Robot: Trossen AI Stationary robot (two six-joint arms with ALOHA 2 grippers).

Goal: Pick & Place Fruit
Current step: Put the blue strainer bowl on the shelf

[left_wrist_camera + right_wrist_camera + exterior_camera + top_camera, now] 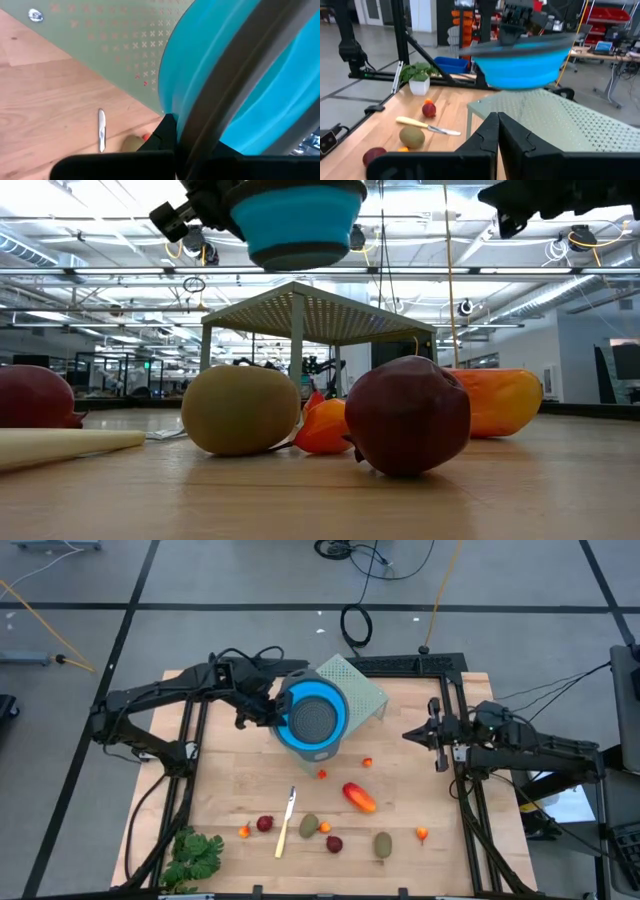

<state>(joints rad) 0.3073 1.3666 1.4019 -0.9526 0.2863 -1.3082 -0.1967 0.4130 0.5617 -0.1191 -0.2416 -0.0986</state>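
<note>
A blue bowl with a grey perforated bottom (312,718) hangs in the air over the near edge of a pale green perforated stand (358,690). My left gripper (273,712) is shut on the bowl's left rim. The fruit lies on the wooden table nearer the front: an orange-red oblong (358,797), two brown-green ovals (309,826) (383,844), two dark red balls (264,824) (334,843) and small orange bits (367,762). My right gripper (408,734) waits shut at the table's right side, holding nothing. My left gripper holds the blue bowl by its grey rim (220,95) on the bowl's left side, coming about level from the table's left. The bowl (297,220) sits upright and lifted clear, well above the stand's top. The fingers sit on the rim.
A cream-handled knife (286,823) lies among the fruit at the front. A leafy green bunch (195,858) sits at the front left corner. Black frame rails (462,790) run along both table sides. Bare wood shows left of the stand and the fruit.
</note>
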